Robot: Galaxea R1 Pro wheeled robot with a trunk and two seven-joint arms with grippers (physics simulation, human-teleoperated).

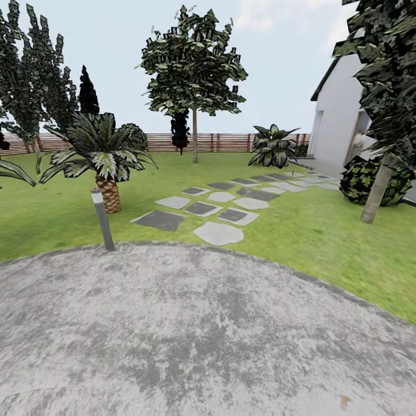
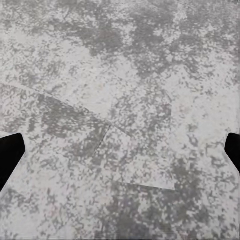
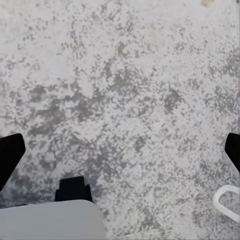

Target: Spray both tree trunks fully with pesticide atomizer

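Note:
The garden lawn stretches ahead to a brown slat fence. One tree stands far back in the middle, its thin bare trunk under a broad canopy. A second tree trunk leans at the right, close to the lawn's edge. I cannot make out the pesticide atomizer, and no white specks show on either trunk. My left gripper is open over mottled grey paving, with nothing between its black fingertips. My right gripper is open over the same paving, and nothing sits between its fingers.
I stand on a round grey paved patch. A short bollard light and a stubby palm are ahead to the left. Stepping stones lead toward a white house. A round bush sits behind the right trunk.

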